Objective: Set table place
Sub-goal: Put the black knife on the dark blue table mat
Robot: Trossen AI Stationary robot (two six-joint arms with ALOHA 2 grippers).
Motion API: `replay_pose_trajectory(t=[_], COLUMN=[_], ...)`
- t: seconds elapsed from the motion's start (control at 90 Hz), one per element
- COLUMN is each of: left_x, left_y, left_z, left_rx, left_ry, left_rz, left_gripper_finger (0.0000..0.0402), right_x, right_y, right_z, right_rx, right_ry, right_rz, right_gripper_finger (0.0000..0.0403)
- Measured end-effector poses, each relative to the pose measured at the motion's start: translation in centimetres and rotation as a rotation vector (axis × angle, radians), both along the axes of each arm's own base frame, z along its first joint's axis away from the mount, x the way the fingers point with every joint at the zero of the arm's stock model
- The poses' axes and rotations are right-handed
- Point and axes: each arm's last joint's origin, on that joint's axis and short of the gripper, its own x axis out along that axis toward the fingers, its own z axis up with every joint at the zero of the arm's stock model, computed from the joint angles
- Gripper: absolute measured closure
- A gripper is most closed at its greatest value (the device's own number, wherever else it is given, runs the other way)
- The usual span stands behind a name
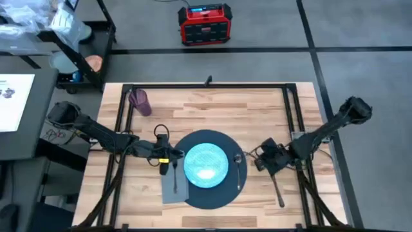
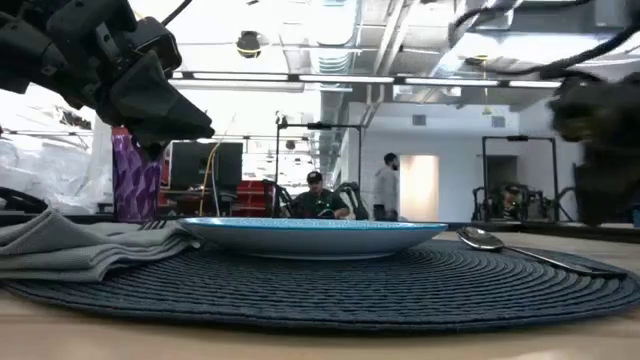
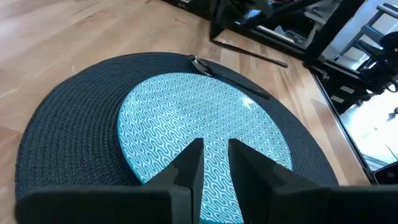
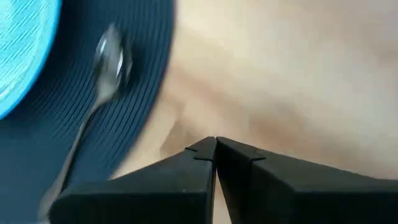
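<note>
Centrally, toward the lower half of the high view, the mat (image 1: 207, 193) lies flat on the table (image 1: 212, 109), with the light blue plate (image 1: 206, 165) resting on its middle. A spoon (image 1: 239, 169) lies on the mat just right of the plate, bowl toward the top of the frame. At the mat's left edge a grey napkin (image 1: 174, 188) overlaps the rim, and a dark utensil lies on it; which kind I cannot tell. A purple cup (image 1: 140, 102) stands well apart in the upper left of the tabletop. A knife (image 1: 277, 190) lies on bare wood to the right of the mat, off it.

The left gripper (image 1: 172, 156) is at the plate's left edge, above the napkin. In the left wrist view its fingers (image 3: 189, 163) stand slightly spread with a narrow gap, nothing between them, the plate showing through the gap. In the low view it hangs in the upper left, clear of the napkin.

The right gripper (image 1: 260, 158) sits just right of the mat, near the knife's upper end. In the right wrist view its fingers (image 4: 200, 152) are pressed together, tips meeting, over bare wood beside the mat's rim and the spoon.

Beyond the table, the low view shows two people in the room, and the high view a red box on the floor at the top.
</note>
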Motion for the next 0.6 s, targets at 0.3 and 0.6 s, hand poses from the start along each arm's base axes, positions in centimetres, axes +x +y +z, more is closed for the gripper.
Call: replay_pose_trajectory(t=[0.3, 0.6], left_x=[0.0, 0.0], left_y=[0.0, 0.0], left_z=[0.0, 0.0], left_rx=[0.007, 0.014], left_ry=[0.001, -0.004], left_rz=[-0.015, -0.020], left_gripper_finger=[0.0345, 0.0345], right_x=[-4.8, -3.1], right_y=[6.0, 11.2], right_z=[1.7, 3.8], right_rx=[0.036, -0.089], right_ry=[0.031, 0.106], right_rz=[-0.076, -0.060], right_gripper_finger=[0.0403, 0.0403])
